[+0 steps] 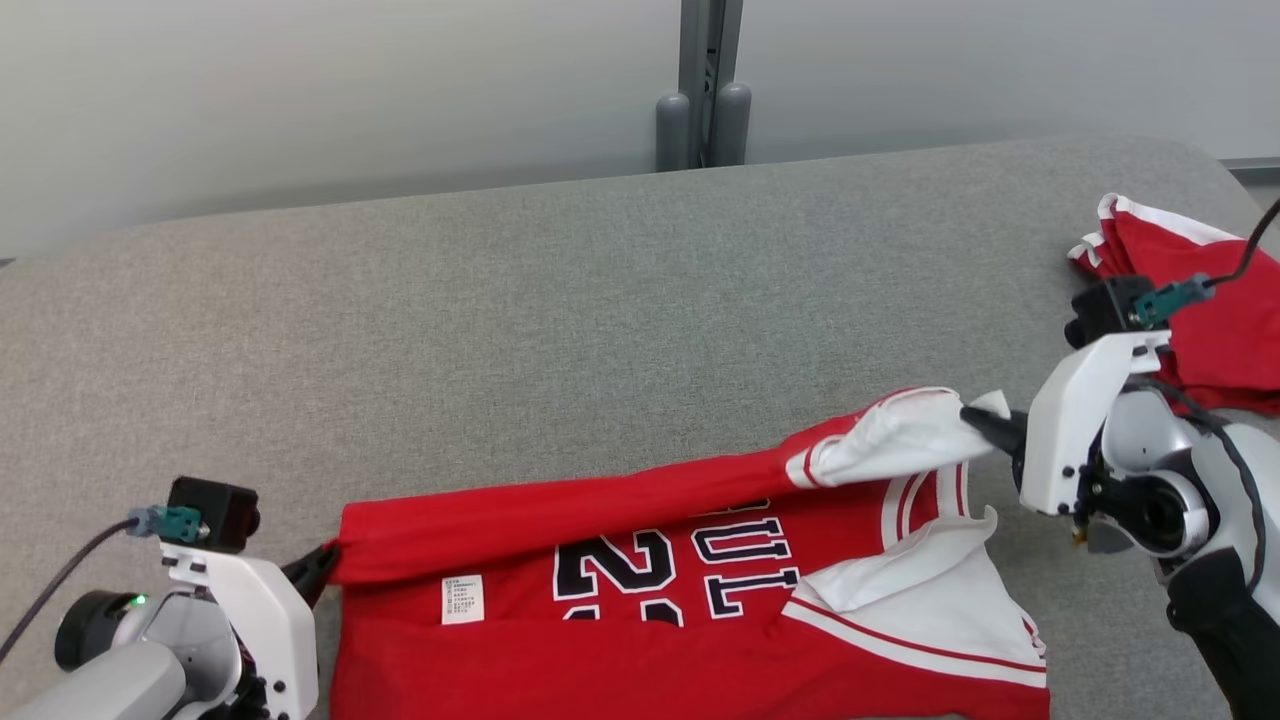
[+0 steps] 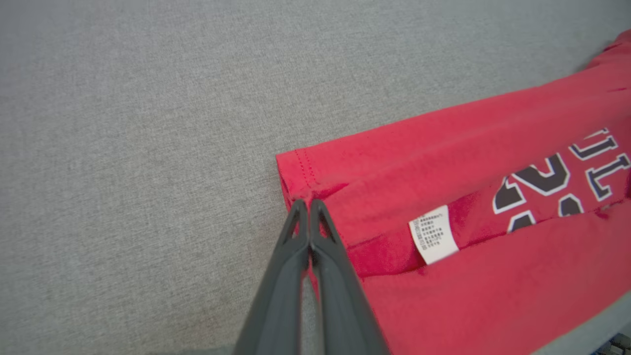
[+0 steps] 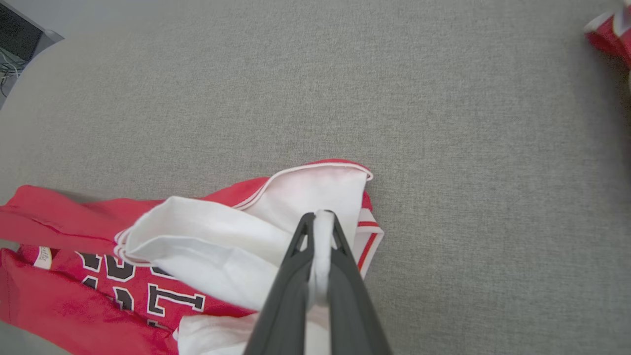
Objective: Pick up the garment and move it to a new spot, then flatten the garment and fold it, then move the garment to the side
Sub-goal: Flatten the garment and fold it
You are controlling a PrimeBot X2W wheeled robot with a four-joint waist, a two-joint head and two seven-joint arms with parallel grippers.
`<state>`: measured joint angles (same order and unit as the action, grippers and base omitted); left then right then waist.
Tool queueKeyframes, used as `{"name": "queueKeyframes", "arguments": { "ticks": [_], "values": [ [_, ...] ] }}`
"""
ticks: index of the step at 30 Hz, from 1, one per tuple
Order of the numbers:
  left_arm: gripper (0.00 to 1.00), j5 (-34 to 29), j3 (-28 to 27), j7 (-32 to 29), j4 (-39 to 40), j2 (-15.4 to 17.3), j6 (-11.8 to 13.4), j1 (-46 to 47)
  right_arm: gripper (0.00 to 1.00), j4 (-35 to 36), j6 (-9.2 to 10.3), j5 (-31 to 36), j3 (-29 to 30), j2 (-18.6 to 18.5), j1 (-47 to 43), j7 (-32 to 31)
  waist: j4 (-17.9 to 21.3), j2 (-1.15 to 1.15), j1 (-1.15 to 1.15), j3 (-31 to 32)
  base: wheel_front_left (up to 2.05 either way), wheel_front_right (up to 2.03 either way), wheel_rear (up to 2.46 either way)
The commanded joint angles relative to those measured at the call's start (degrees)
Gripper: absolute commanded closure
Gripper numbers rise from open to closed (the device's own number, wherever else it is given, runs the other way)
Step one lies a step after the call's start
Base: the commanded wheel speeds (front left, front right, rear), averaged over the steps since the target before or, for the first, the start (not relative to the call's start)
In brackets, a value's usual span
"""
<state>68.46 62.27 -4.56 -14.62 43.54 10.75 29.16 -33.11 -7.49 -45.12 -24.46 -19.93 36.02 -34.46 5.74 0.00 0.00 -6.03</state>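
My right gripper (image 3: 319, 218) is clamped on the white sleeve (image 3: 315, 190) of the jersey (image 3: 59, 301), with cloth showing between my fingers. The red body trails off to my left over the grey table top. Another red cloth (image 3: 609, 34) lies far ahead, to my right.

The counter (image 1: 560, 300) is covered in grey woven cloth, and its far corner at 2 o'clock in the head view is rounded. At 6 o'clock the garment (image 1: 600, 680) lies along the near edge. It is red with white sleeves and dark, white-edged lettering, and its far long side is turned over on itself beside a white label (image 1: 463, 599). At 3 o'clock, well apart, sits a second red-and-white heap (image 1: 1215, 330), perhaps folded clothing.
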Motion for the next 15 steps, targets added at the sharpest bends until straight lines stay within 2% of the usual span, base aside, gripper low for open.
{"name": "queueKeyframes", "arguments": {
  "ticks": [1, 10, 15],
  "values": [
    [1.00, 0.4, 0.3, -0.4, 0.1, 0.4, 0.4, -0.9, 1.00, 1.4, -0.01, -0.6, 0.6, -0.5, -1.7, -1.1, 0.2, 0.00, 0.00, 0.3, 0.00, 0.00, 0.00],
    [1.00, 0.6, 1.6, -2.3, 0.8, 0.6, 1.1, -2.1, 1.00, 11.6, -0.01, -3.0, 4.9, -1.9, -10.5, -7.5, 0.4, 0.00, 0.00, 1.3, 0.00, 0.00, 0.00],
    [1.00, 0.8, 2.0, -2.6, 1.2, 0.5, 1.2, -2.8, 1.00, 17.2, -0.01, -1.6, 8.8, -1.5, -15.6, -11.7, 0.4, 0.00, 0.00, 1.3, 0.00, 0.00, 0.00]
  ]
}}
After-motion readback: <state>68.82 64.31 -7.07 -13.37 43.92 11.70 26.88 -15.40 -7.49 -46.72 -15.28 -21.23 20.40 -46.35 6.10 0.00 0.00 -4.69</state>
